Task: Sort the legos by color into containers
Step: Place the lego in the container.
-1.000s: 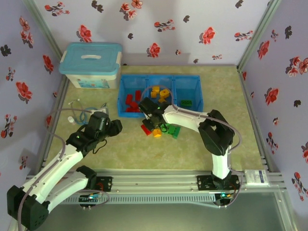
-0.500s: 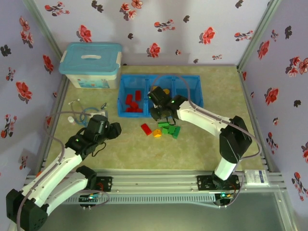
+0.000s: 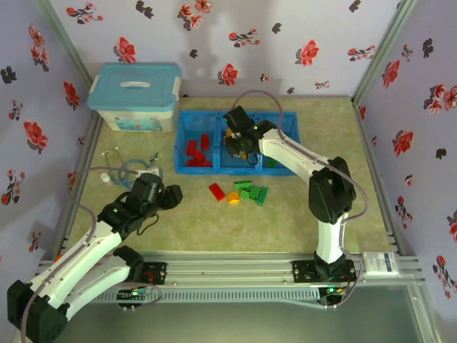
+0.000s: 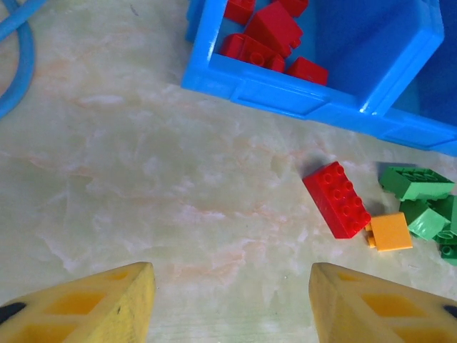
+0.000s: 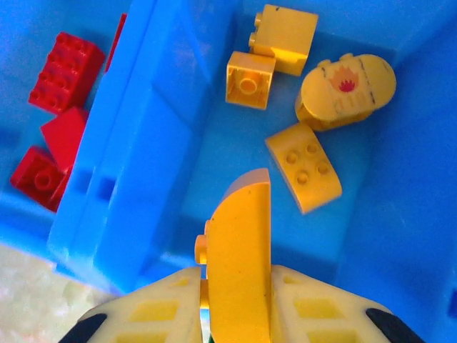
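Observation:
My right gripper (image 3: 239,146) (image 5: 235,275) is shut on an orange-yellow lego (image 5: 243,236) and hangs over the middle compartment of the blue tray (image 3: 289,118). Several yellow legos (image 5: 307,168) lie on that compartment's floor. Red legos (image 3: 196,151) (image 5: 64,61) fill the left compartment beyond the divider wall (image 5: 136,143). On the table in front of the tray lie a red lego (image 3: 217,191) (image 4: 337,199), an orange one (image 3: 233,198) (image 4: 390,231) and green ones (image 3: 251,191) (image 4: 415,182). My left gripper (image 3: 171,193) (image 4: 232,275) is open above bare table, left of these loose bricks.
A pale-blue lidded box (image 3: 134,96) stands at the back left beside the tray. A blue hose and thin cable (image 3: 128,171) (image 4: 21,64) lie on the table left of my left gripper. Flowered walls close in the table on three sides.
My right gripper has risen from the loose pile and moved back over the tray's middle compartment with the orange-yellow lego. The left arm has barely shifted.

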